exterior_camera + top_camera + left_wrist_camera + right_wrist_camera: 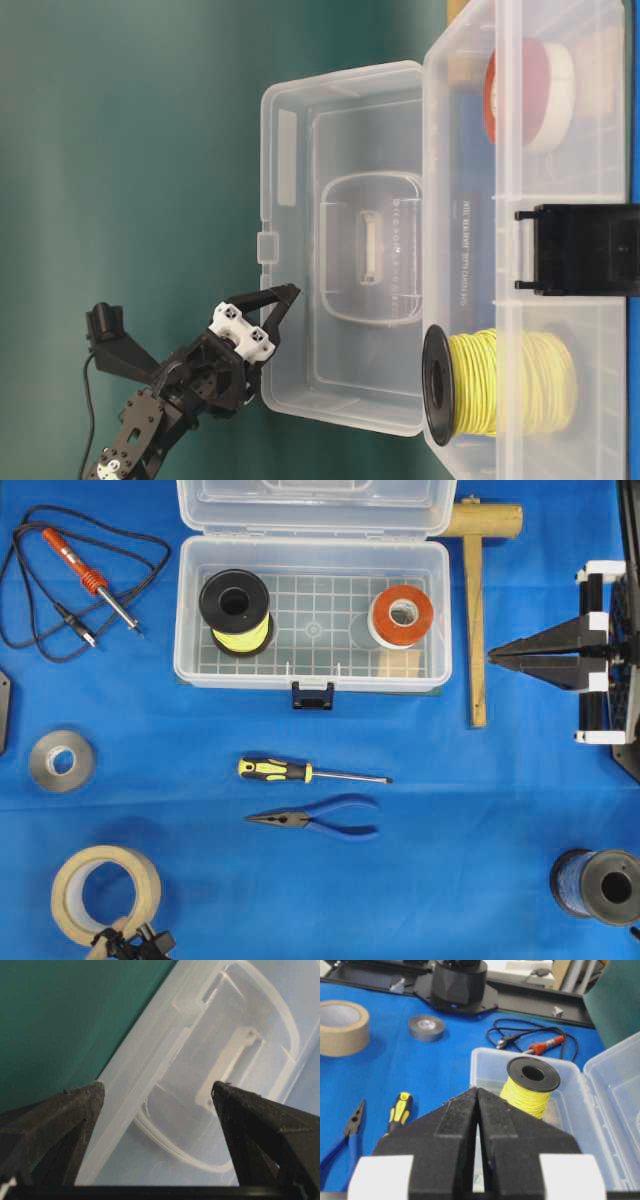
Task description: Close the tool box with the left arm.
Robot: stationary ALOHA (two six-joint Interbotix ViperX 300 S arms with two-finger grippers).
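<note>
Left gripper (159,1092), jaws spread wide, hung at the raised lid of the tool box (312,670), mid-table; inside I saw a yellow spool (235,610) and an orange spool (402,616).

The worktop (480,810) is bright blue. The tool box (312,670) at upper centre is clear plastic with a gridded floor and a dark blue latch. Inside, the left spool (235,611) is black with yellow wire, and the right reel (401,616) is orange-red and white. Below lie a screwdriver (311,772) with a yellow-and-black handle and pliers (316,819) with blue grips. At lower left, one tape roll (105,892) is beige; another tape roll (61,760) above it is grey. The right claw (497,656) is black.
</note>
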